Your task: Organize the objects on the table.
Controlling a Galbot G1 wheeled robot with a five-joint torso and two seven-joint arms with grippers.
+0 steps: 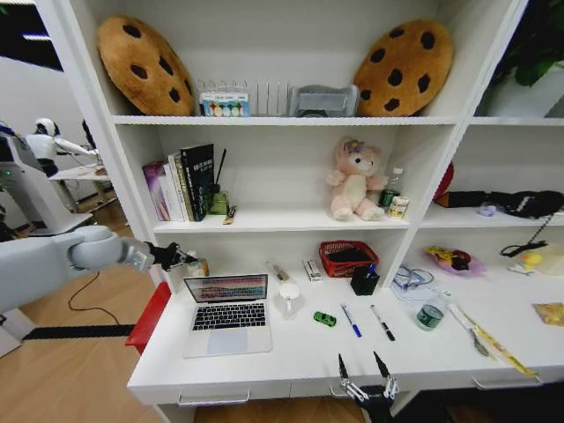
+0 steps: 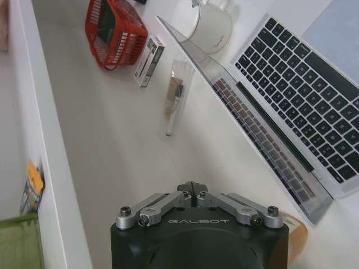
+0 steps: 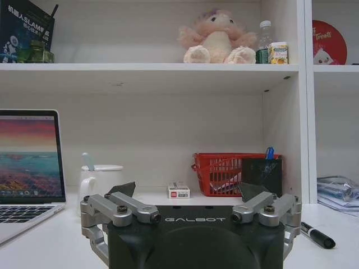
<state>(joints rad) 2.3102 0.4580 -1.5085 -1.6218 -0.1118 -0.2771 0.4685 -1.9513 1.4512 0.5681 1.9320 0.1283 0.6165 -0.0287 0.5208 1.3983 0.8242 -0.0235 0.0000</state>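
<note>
Behind the open silver laptop [image 1: 227, 310], toward its left rear corner, the left gripper [image 1: 182, 257] is hovering over the table [image 1: 291, 357] with its fingers closed together on nothing. The right gripper [image 1: 367, 368] is waiting at the table's front edge, right of the laptop, its fingers [image 3: 124, 188] spread apart and empty. Right of the laptop, the tiny green toy [image 1: 324, 318] is lying near two loose pens [image 1: 367, 321], with the black pen cup [image 1: 364, 281] and the small green-labeled bottle [image 1: 430, 316] farther right.

Table [image 1: 291, 357]: 1 laptop [image 1: 228, 313], 1 green toy [image 1: 324, 319], 2 pens [image 1: 351, 321], 1 pen cup [image 1: 364, 281], 1 bottle [image 1: 429, 316].
</note>
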